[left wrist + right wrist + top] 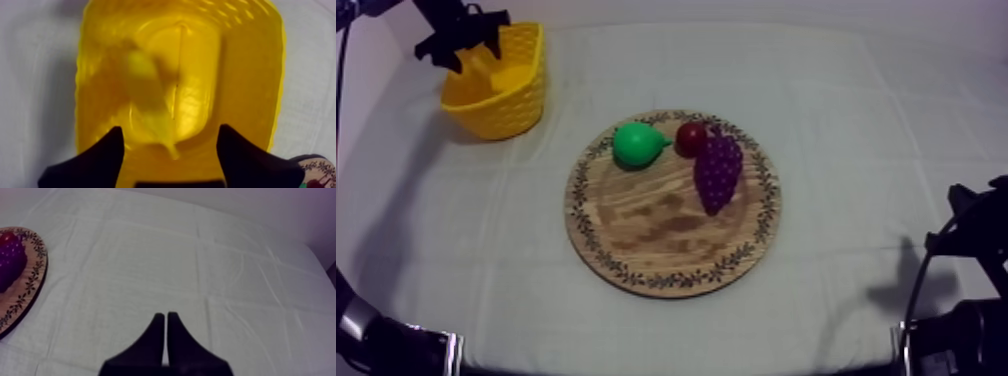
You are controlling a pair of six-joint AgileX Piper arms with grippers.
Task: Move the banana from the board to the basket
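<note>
- The banana (145,95) lies in the basket (250,75), directly under the left gripper (170,129).
- The board (666,230) sits well apart from that gripper, towards the right gripper (166,319), ahead of it and to its left.
- On the board's far half, the pear (636,145) lies just beside the small red fruit (690,137), and the grapes (718,172) lie against the fruit.

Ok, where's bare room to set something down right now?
On the wooden board the near half is bare; the pear, small red fruit and grapes crowd its far side. Open cloth runs from the board to the right hand. The yellow basket is taken: banana inside, left hand open above it.
</note>
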